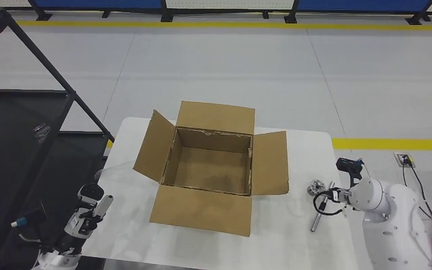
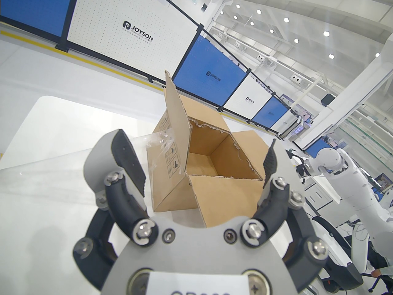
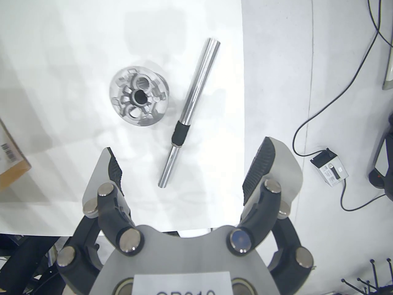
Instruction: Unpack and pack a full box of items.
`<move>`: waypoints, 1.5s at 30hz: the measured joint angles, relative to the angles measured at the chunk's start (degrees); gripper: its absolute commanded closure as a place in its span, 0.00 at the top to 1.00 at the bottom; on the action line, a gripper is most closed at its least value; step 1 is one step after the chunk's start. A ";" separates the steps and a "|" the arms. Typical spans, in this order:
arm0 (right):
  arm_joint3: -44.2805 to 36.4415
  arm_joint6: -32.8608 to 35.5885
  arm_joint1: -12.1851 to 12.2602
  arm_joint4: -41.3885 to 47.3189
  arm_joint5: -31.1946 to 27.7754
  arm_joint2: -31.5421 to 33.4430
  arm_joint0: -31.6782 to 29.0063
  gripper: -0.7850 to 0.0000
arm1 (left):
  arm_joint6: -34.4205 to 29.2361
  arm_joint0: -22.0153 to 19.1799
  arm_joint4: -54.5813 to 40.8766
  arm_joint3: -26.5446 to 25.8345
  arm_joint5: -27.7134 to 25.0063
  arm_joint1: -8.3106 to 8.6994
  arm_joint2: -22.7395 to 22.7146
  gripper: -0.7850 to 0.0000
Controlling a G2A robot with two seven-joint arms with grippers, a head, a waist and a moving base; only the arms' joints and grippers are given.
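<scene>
right end effector [image 3: 188,151] spread, empty, over steel rod [image 3: 192,99] by tabletop [image 3: 61,32] edge | rod: likely heavy, rigid, slick; pinch across shaft near its black band | metal hub [image 3: 139,96] just beside | left end effector [image 2: 196,145] spread, empty, facing open cardboard box [image 2: 227,194], mid-tabletop

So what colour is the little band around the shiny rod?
Black. The band on the silver rod shows best in the right wrist view.

A white table [image 1: 290,229] stands beside a black mesh frame [image 1: 34,138] (a yellow floor line [image 1: 202,24] runs beyond).
</scene>
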 measured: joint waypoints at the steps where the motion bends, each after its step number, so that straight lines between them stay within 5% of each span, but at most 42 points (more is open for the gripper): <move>1: 0.55 -0.29 0.05 -0.11 -0.30 -0.11 -0.19 0.82 | 0.00 0.00 0.00 0.00 0.00 0.00 0.00 1.00; 4: 2.17 -1.31 0.14 0.10 -0.36 -0.26 -0.60 0.77 | 0.00 0.00 0.00 0.00 0.00 0.00 0.00 1.00; 8: 3.12 -2.12 0.31 1.30 -0.72 -0.01 -1.10 0.50 | 0.00 0.00 0.00 0.00 0.00 0.00 0.00 1.00; 45: 12.36 -7.52 0.01 2.62 5.81 -7.56 2.38 0.30 | 0.00 0.00 0.00 0.00 0.00 0.00 0.00 1.00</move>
